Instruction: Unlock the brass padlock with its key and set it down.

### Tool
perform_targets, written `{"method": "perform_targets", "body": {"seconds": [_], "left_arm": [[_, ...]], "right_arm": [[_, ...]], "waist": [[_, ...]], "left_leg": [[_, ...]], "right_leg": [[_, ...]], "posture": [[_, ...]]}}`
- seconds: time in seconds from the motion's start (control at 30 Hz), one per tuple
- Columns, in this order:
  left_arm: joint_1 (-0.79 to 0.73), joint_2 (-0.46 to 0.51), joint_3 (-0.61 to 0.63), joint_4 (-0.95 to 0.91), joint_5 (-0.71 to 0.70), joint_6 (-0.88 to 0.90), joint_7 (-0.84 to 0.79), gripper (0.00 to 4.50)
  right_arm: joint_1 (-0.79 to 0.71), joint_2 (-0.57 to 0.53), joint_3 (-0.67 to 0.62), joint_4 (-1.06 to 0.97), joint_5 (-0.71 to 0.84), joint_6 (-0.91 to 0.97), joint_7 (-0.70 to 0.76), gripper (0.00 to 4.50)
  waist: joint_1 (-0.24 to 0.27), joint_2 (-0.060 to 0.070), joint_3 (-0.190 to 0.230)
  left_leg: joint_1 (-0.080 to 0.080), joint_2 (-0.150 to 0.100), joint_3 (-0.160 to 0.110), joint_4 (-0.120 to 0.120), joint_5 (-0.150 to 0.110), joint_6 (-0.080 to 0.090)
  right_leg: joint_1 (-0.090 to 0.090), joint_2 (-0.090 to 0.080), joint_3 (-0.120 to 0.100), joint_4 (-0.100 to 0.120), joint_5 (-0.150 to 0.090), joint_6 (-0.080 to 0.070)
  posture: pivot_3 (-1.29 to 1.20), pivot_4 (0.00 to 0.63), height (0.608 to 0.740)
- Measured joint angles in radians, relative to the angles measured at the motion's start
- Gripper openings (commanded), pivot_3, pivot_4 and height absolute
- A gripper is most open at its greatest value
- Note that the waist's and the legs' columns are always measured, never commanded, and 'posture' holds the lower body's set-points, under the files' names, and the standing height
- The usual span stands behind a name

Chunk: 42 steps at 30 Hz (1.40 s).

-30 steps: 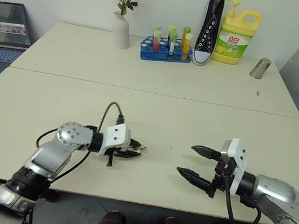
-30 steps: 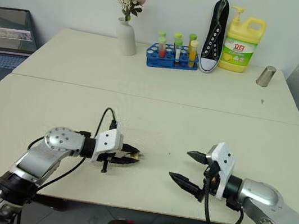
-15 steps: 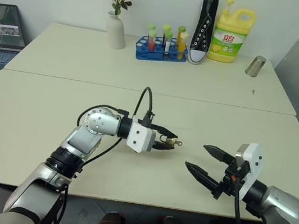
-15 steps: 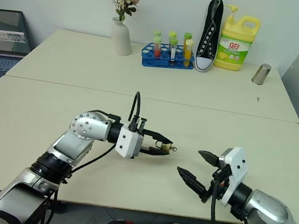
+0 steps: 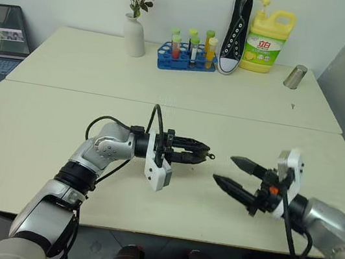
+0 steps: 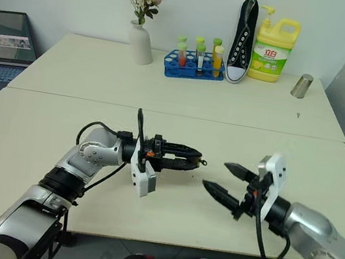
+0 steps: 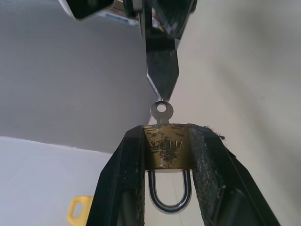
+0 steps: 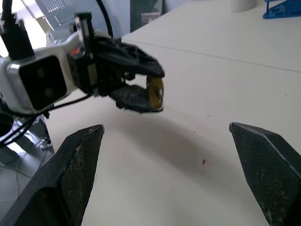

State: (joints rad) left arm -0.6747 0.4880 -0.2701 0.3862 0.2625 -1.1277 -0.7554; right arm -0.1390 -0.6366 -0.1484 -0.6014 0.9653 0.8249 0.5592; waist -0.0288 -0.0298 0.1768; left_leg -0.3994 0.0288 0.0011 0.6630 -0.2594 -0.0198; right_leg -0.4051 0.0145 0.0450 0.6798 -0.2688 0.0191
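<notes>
My left gripper hovers above the middle of the near table, pointing level toward my right one, and is shut on the brass padlock. The lock's brass body is pinched between both fingers, with its silvery shackle toward the wrist. The key sticks out of the lock's far end, its round head showing. From the right wrist view the padlock shows edge-on at the left fingertips. My right gripper is open a short gap to the right of the key, touching nothing.
Along the far table stand a white vase of flowers, a blue test-tube rack, a black shoe, a yellow detergent bottle and a metal cup. A laptop sits at far left.
My left gripper lifted the padlock off the table, moved it right and rolled it, so the key faces the right gripper. The right gripper rose slightly, still open.
</notes>
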Motion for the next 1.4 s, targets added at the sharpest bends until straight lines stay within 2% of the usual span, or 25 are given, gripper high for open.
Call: {"method": "perform_targets", "body": {"seconds": [0.23, 0.6, 0.7, 1.03, 1.07, 1.4], "left_arm": [[0.014, 0.025, -0.001, -0.005, 0.046, 0.004, 0.077, 0.97], [0.024, 0.042, -0.009, -0.042, 0.066, 0.014, 0.123, 0.97], [0.026, 0.050, -0.009, -0.045, 0.068, 0.016, 0.133, 0.97], [0.035, 0.062, -0.021, -0.056, 0.071, 0.015, 0.135, 0.97], [0.035, 0.064, -0.022, -0.062, 0.072, 0.014, 0.135, 0.97], [0.038, 0.067, -0.037, -0.069, 0.085, 0.024, 0.157, 0.97]], "right_arm": [[-0.117, 0.000, 0.050, 0.100, 0.014, 0.038, 0.070, 4.50], [-0.168, 0.021, 0.092, 0.148, 0.040, 0.079, 0.109, 4.50], [-0.187, 0.030, 0.094, 0.164, 0.040, 0.082, 0.114, 3.88], [-0.217, 0.045, 0.103, 0.190, 0.038, 0.092, 0.119, 0.21], [-0.219, 0.045, 0.103, 0.195, 0.037, 0.093, 0.119, 0.00], [-0.229, 0.029, 0.103, 0.201, 0.035, 0.110, 0.134, 0.00]], "waist": [[0.000, 0.000, 0.000], [0.001, 0.000, 0.000], [0.001, 0.000, 0.000], [0.001, 0.000, 0.000], [0.001, 0.000, 0.000], [0.001, 0.000, 0.000]], "left_leg": [[-0.001, 0.000, 0.000, 0.000, 0.000, 0.000], [-0.001, 0.000, -0.001, 0.000, 0.000, 0.000], [-0.001, 0.000, -0.001, 0.000, 0.000, 0.000], [-0.001, 0.000, -0.001, 0.000, 0.000, 0.000], [-0.001, 0.000, -0.001, 0.000, 0.000, 0.000], [-0.001, 0.000, -0.001, 0.000, 0.000, 0.000]], "right_leg": [[0.000, -0.001, 0.000, 0.000, 0.000, 0.000], [0.000, -0.001, -0.001, 0.000, 0.001, -0.001], [0.000, -0.001, -0.001, 0.000, 0.001, -0.001], [0.000, -0.001, -0.001, 0.000, 0.003, -0.005], [0.000, -0.001, -0.001, 0.000, 0.003, -0.005], [0.000, -0.001, -0.001, 0.000, 0.003, -0.005]], "posture": [[0.00, 0.150, 0.740], [0.00, 0.150, 0.740], [0.00, 0.150, 0.740], [0.00, 0.150, 0.740], [0.00, 0.150, 0.740], [0.00, 0.150, 0.740]]}}
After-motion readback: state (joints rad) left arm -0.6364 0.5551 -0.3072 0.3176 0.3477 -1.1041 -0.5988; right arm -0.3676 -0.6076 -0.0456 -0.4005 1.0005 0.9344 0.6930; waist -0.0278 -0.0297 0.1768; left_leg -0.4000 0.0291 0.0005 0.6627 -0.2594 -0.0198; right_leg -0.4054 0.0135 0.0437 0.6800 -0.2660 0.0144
